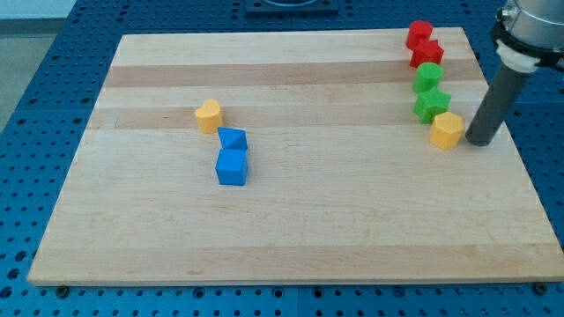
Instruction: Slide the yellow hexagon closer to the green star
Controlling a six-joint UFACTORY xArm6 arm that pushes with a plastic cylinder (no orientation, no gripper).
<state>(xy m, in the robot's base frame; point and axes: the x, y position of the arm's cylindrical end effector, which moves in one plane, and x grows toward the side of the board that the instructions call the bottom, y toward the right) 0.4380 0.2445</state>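
Leftmost among the blocks, a yellow heart-like block (pixel 208 114) sits left of the table's centre, with a blue block (pixel 233 138) just below-right of it and a blue cube (pixel 232 166) touching that one from below. Toward the table's right edge runs a column: a red block (pixel 419 34) at the top right corner, a second red block (pixel 427 54), a green block (pixel 429 77), then the green star (pixel 432 105). The yellow hexagon (pixel 447 129) lies just below-right of the star, apparently touching it. My tip (pixel 480 143), a bare rod that grips nothing, rests just right of the hexagon, near the right edge. Judged from this layout, the task is nearly complete; any remaining push should run short and leftward-upward, through the hexagon's centre, gently enough not to shunt the star into the green block above. The wooden table (pixel 352 229) is flat and pale, resting on a blue perforated base (pixel 26 158).
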